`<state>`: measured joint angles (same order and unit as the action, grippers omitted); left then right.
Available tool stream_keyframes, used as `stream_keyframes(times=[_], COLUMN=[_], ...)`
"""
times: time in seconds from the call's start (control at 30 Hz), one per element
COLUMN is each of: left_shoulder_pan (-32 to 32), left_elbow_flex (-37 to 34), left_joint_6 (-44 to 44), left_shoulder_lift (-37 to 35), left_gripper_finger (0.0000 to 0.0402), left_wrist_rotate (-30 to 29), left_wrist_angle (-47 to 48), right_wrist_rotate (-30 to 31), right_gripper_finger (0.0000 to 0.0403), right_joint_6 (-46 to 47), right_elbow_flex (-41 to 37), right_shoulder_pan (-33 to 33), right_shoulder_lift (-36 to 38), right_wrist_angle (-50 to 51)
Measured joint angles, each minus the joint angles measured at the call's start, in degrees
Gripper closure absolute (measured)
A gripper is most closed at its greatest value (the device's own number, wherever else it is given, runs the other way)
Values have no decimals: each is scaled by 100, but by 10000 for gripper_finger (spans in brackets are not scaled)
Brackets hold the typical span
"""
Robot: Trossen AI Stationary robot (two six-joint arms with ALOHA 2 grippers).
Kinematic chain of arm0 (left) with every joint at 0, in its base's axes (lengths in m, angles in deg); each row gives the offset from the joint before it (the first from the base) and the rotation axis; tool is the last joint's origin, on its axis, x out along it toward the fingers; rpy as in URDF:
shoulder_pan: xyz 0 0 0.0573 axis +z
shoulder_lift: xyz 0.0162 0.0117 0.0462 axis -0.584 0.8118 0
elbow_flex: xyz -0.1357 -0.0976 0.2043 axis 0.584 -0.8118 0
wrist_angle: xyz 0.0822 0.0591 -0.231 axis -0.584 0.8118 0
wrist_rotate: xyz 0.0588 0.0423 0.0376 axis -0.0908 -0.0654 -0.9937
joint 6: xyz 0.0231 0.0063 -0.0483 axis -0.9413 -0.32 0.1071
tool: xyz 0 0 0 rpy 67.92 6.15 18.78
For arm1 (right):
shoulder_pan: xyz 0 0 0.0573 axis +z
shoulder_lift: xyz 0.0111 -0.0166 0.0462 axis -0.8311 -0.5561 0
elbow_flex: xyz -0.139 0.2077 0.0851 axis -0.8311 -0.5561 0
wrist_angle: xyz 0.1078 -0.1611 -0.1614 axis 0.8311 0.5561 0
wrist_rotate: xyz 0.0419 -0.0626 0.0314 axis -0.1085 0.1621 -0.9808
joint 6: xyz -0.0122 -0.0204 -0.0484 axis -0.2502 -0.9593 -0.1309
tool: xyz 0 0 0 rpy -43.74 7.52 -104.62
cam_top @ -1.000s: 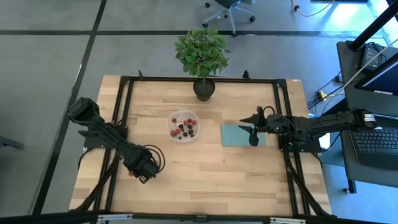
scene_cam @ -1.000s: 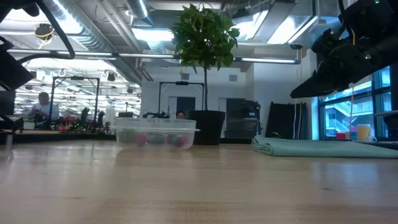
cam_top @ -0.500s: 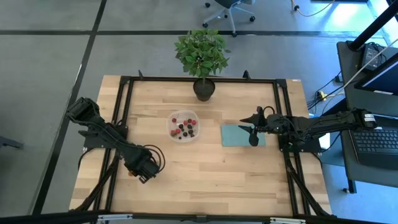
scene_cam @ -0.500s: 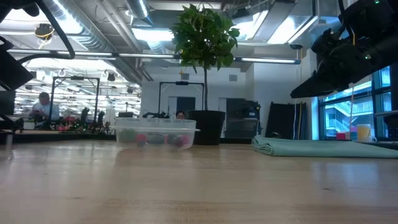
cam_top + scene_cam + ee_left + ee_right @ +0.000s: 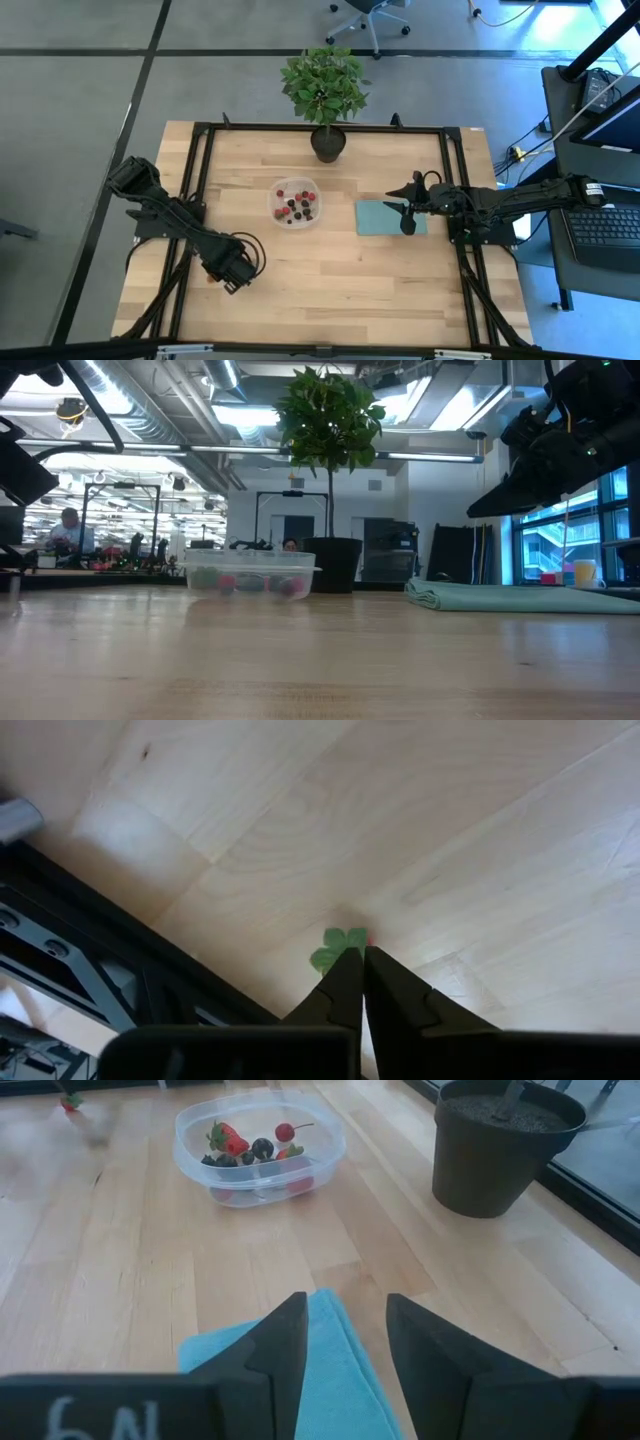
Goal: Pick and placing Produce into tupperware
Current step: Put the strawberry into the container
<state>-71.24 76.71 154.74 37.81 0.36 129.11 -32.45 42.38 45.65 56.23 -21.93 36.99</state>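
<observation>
The tupperware (image 5: 295, 203), a shallow clear container, stands mid-table with red and dark berries (image 5: 250, 1148) in it. One small strawberry (image 5: 338, 946) with green leaves lies on the wood near the table's near-left edge. My left gripper (image 5: 360, 958) points steeply down at it and is shut on its leafy top. In the high view the gripper (image 5: 213, 279) hides most of the berry. My right gripper (image 5: 347, 1330) hangs open above the teal cloth (image 5: 390, 217) at the right, with nothing between its fingers. My left gripper pinches the strawberry's green leafy top (image 5: 345, 942) between its two fingertips (image 5: 345, 975), coming from above and slanting down. Only the leaves and a speck of red (image 5: 362, 934) show past the tips. The berry rests on the table.
A potted plant (image 5: 325, 100) stands at the table's far edge behind the tupperware. Black frame rails (image 5: 190, 200) run along the table's left and right sides, close beside my left gripper. Bare wood lies between the left gripper and the tupperware.
</observation>
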Motion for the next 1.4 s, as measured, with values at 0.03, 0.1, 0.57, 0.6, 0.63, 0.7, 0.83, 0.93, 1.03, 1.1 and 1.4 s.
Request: stream_keyframes(times=[0.03,0.1,0.57,0.6,0.63,0.7,0.83,0.93,1.03,1.1,1.4], left_shoulder_pan=[1,0,130,188,258,413,750,999,1240,1417,2224], left_elbow_flex=[0,0,0,0,0,0,0,76,249,394,1015], left_joint_6=[0,0,-1030,-1181,-1346,-1751,-2540,-3172,-4005,-4602,-7173], left_shoulder_lift=[0,0,-2,-2,-2,-15,-117,-183,-210,-210,-210], left_gripper_finger=[399,397,400,400,399,400,400,400,401,401,401], left_wrist_rotate=[-2,-4,81,114,145,163,56,-25,-96,-148,-765], left_wrist_angle=[-2,-1,-40,-92,-186,-455,-980,-1154,-1277,-1354,-2133], right_wrist_rotate=[0,0,0,0,0,0,0,0,0,0,0], right_gripper_finger=[262,262,262,262,262,262,262,262,262,262,262], right_joint_6=[0,0,-22,-21,-20,-20,-15,-17,-18,-29,-111], right_elbow_flex=[0,0,0,0,0,0,0,0,0,0,0], right_shoulder_pan=[0,-1,-2,-1,0,-1,-1,0,0,0,0], right_shoulder_lift=[-2,-2,-2,-1,0,-2,-1,-1,-2,0,0], right_wrist_angle=[0,0,-2,-1,-2,-2,-4,-9,-11,-16,-50])
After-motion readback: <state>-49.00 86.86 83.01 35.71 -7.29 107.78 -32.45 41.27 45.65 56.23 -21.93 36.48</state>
